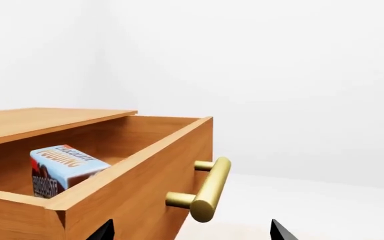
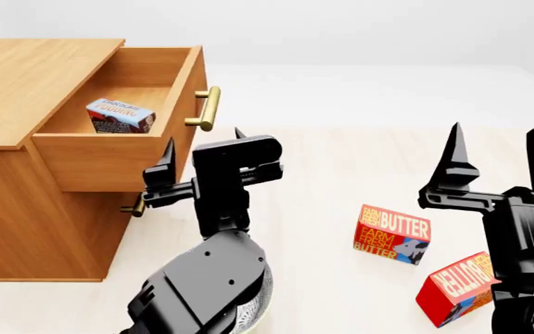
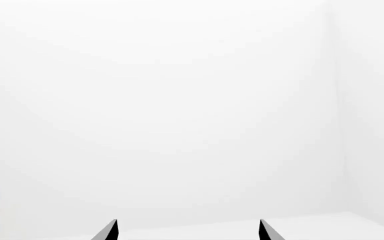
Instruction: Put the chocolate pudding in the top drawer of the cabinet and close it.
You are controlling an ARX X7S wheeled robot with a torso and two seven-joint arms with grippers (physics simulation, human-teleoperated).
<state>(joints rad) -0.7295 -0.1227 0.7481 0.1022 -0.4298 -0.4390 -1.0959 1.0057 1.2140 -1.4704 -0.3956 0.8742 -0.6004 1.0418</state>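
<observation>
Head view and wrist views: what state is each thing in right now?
top drawer: pulled open
chocolate pudding: lying inside the drawer
lower drawer: shut
left pincer: open, empty, in front of the drawer
right pincer: open, empty
butter boxes: on the floor, one tilted

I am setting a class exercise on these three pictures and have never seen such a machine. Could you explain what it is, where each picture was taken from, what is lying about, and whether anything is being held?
It is a simulated two-armed black robot. The head view looks down over both arms; the other two come from cameras beside each gripper. The boxy light-brown wooden cabinet has its top drawer pulled open, showing a brass bar handle. Inside the drawer lies the small light-blue-faced chocolate pudding box. Two red-orange butter boxes lie on the pale floor. The left gripper is open near the drawer front, holding nothing. The right gripper is also open and empty; its camera sees mostly white wall.
</observation>
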